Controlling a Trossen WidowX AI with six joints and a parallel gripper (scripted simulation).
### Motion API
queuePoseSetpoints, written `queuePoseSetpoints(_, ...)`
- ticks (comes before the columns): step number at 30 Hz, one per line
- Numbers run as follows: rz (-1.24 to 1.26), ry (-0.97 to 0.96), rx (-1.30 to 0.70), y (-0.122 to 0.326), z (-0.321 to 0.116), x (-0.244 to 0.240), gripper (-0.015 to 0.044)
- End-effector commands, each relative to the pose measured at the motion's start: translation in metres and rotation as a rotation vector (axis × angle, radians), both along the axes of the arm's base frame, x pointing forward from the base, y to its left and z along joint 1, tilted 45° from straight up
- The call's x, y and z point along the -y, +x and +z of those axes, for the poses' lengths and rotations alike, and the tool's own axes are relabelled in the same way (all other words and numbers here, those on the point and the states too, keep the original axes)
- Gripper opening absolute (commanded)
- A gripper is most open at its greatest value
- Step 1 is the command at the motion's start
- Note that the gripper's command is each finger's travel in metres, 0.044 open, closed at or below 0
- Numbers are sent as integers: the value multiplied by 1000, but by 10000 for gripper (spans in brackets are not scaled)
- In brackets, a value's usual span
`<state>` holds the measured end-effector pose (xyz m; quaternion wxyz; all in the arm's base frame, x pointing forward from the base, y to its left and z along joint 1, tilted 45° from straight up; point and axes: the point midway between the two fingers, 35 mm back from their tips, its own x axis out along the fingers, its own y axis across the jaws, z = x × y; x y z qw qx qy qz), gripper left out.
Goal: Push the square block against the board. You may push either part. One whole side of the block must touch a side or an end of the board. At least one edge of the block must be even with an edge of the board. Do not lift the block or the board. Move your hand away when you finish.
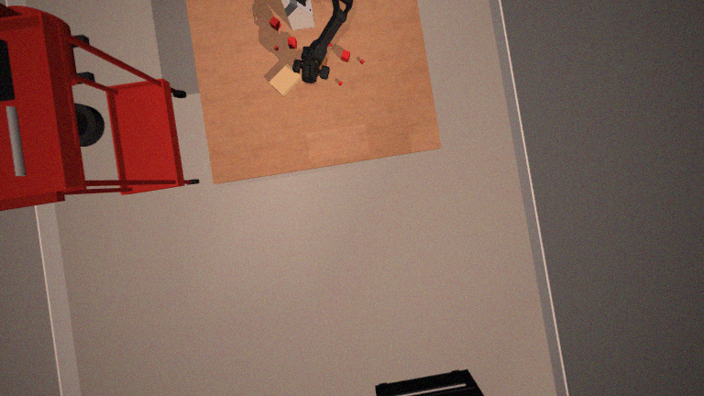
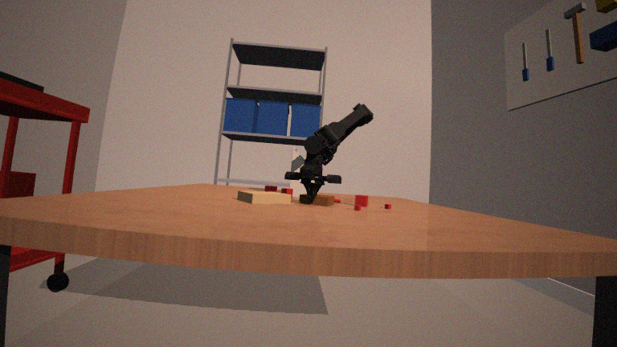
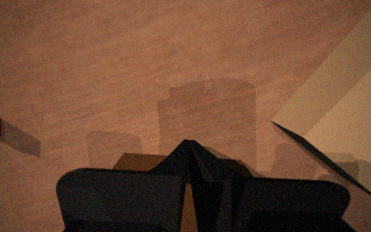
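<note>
A larger pale wooden piece (image 1: 283, 81) (image 2: 266, 197) (image 3: 348, 111), apparently the board, lies flat beside the arm's hand. A smaller brown wooden block (image 2: 324, 200) (image 3: 135, 161) lies flat to its right in the exterior view, with a narrow gap between them there. My gripper (image 2: 310, 202) (image 3: 188, 145) is shut and empty. Its tips are low, close to the table, in front of the brown block's left part in the exterior view. Whether they touch the block is hidden. The hand covers most of the block in the top view, and the fingers cover much of it in the wrist view.
Red cubes (image 1: 274, 23) (image 1: 291, 42) and smaller red bits stand on the wooden table (image 1: 259, 148) (image 2: 181, 225) near the robot base. Another red cube (image 1: 345, 56) (image 2: 361, 200) and small red bits (image 1: 361, 60) (image 2: 387, 206) lie right of the hand.
</note>
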<state>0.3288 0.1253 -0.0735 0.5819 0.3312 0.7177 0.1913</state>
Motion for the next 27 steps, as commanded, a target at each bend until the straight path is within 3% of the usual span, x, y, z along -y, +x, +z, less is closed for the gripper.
queuePoseSetpoints(1,2,3,-2,-1,1,-2,0)
queuePoseSetpoints(27,2,3,0,30,-7,2,0)
